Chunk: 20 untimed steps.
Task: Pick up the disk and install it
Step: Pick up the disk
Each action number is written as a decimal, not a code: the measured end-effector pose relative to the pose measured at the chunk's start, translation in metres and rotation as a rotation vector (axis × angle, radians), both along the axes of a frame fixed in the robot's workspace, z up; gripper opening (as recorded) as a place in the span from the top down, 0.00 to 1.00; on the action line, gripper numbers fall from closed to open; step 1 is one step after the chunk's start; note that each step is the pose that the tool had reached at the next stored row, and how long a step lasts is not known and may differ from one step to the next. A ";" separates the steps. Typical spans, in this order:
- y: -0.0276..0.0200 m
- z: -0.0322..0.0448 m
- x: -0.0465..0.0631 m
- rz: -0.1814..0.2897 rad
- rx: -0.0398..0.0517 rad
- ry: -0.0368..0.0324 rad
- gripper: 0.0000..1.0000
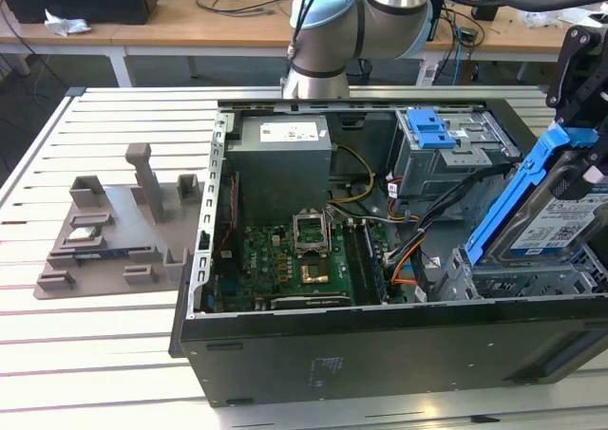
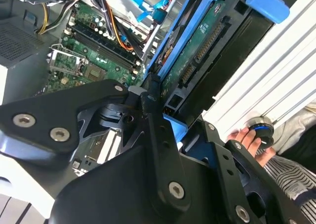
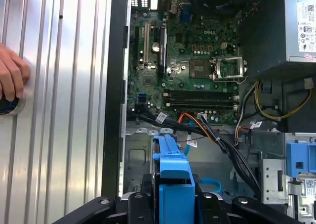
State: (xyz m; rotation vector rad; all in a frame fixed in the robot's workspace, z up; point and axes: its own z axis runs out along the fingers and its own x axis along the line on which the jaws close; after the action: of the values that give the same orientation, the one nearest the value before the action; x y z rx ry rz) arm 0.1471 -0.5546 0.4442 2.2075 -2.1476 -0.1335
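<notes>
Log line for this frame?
tool: shut on disk | disk: tilted over drive cage, open PC case | install: not seated

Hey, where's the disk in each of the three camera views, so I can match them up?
Exterior view: the disk is at the exterior view's right, tilted above the case's corner.
Second wrist view: the disk shows its circuit-board side in the blue carrier, beside the motherboard.
First wrist view: the disk is edge-on, a blue rail clamped in the gripper.
Shared landmark: the green motherboard.
</notes>
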 end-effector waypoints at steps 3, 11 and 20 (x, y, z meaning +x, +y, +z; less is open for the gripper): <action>0.0012 -0.0022 0.000 -0.002 -0.0017 0.0001 0.63; 0.0075 -0.0063 0.000 -0.002 0.0013 0.0001 0.63; 0.0076 -0.0253 0.000 -0.002 0.0006 0.0001 0.63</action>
State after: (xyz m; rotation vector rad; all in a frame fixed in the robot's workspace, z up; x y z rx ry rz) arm 0.1472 -0.5469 0.4189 2.2057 -2.1502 -0.1344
